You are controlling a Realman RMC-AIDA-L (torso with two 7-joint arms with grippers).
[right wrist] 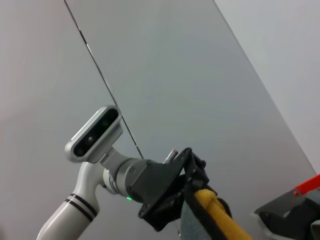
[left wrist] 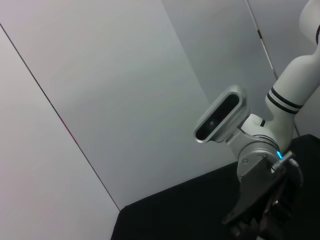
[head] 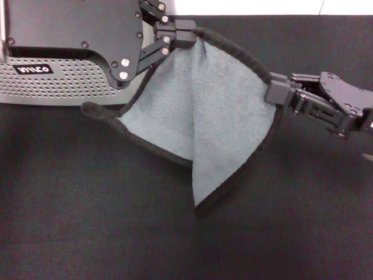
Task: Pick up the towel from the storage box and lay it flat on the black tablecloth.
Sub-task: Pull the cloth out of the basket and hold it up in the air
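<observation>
The box (head: 52, 81) sits at the far left corner of the tablecloth (head: 87, 221), its contents hidden by the left arm; its black label (head: 33, 69) has white letters I cannot read. The towel (head: 198, 111) hangs spread beside it, one corner pinched by the left gripper (head: 185, 34), the right gripper (head: 278, 92) part open around its edge, its lower tips hanging above the tablecloth.

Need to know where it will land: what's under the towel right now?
Black tablecloth shows all around the towel, held by the left gripper only. The storage box sits beside it. The patch beneath the towel is covered.
</observation>
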